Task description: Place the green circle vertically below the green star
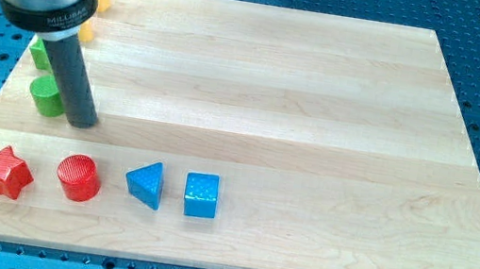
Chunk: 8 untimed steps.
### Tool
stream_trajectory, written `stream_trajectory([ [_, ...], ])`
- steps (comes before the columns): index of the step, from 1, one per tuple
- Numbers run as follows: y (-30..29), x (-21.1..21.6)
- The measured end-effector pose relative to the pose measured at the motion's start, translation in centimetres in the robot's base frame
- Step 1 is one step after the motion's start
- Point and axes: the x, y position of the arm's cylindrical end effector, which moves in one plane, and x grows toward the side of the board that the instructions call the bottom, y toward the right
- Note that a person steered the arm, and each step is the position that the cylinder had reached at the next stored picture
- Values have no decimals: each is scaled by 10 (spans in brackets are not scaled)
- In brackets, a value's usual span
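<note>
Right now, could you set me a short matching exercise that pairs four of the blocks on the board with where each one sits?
Blocks:
1. red star
2. blue cube
3. green circle
4. blue triangle

Places:
A. just left of my tip
B. right end of the bottom row
C. left end of the bottom row
D. between the red circle and the cube

Pairs: 1-C, 2-B, 3-A, 4-D

One camera — high, angled down, near the wooden board (pixel 272 111) — shows it whole.
</note>
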Motion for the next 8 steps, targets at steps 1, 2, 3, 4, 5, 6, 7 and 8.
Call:
stream_trajectory([
  [1, -19, -18],
  [2, -43, -25],
  [3, -13, -42],
  [4, 13, -88],
  [5, 19, -123],
  [6, 22, -139],
  [7, 25, -140],
  [8, 29, -140],
])
